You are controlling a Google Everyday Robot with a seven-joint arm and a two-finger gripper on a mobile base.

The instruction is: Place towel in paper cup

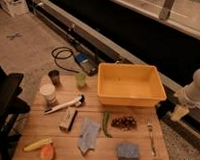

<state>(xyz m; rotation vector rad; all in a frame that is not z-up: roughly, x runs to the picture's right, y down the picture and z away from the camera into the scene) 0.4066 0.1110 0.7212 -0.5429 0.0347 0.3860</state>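
Observation:
A crumpled light blue-grey towel (88, 134) lies flat on the wooden table (97, 155), near the front middle. A white paper cup (48, 93) stands upright at the table's left side, up and to the left of the towel. My white arm comes in at the right edge, and the gripper (180, 112) hangs off the table's right side, beyond the yellow bin (129, 85). It is far from both the towel and the cup, and holds nothing that I can see.
A dark cup (54, 76) and a green cup (81, 79) stand at the back left. A white-handled tool (65, 104), small box (68, 118), green pepper (105, 124), dark food pile (123, 122), fork (151, 136), blue sponge (128, 151), banana (36, 144) and orange fruit (47, 152) lie about. A black chair (5, 105) stands on the left.

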